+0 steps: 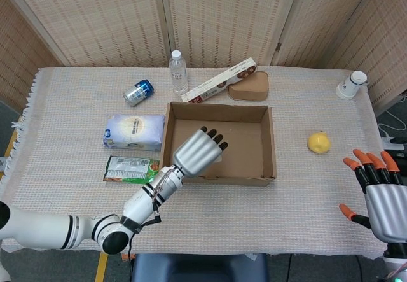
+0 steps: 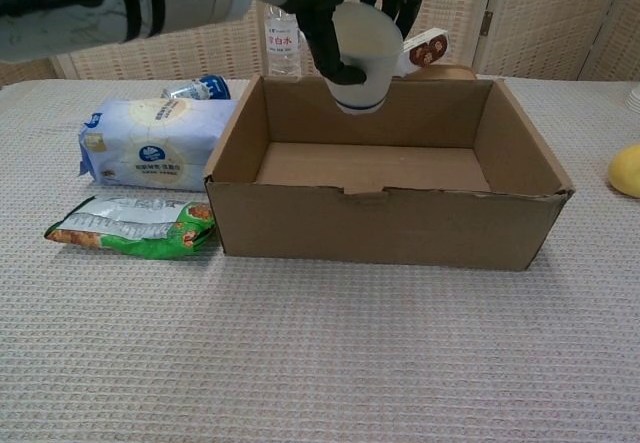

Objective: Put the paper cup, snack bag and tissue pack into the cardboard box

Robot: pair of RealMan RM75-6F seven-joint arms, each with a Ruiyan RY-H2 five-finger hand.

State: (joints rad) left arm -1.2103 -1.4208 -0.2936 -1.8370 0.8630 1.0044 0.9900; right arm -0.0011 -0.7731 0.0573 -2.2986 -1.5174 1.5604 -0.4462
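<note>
left hand (image 2: 362, 25) grips the paper cup (image 2: 362, 61), holding it above the open cardboard box (image 1: 269, 147), over its left half; cup base points down, clear of the box floor. snack bag (image 1: 131, 169) lies flat on the table cloth (image 1: 63, 116) just left of the box, tissue pack (image 1: 134, 132) just behind it, also beside the box wall. right hand (image 1: 379, 193) sits at the table's right edge, fingers spread wide, holding nothing. a lemon (image 1: 318, 142) rests right of the box.

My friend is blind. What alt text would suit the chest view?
The robot's left hand holds a white paper cup above an open, empty cardboard box. A tissue pack and green snack bag lie left of it.
</note>
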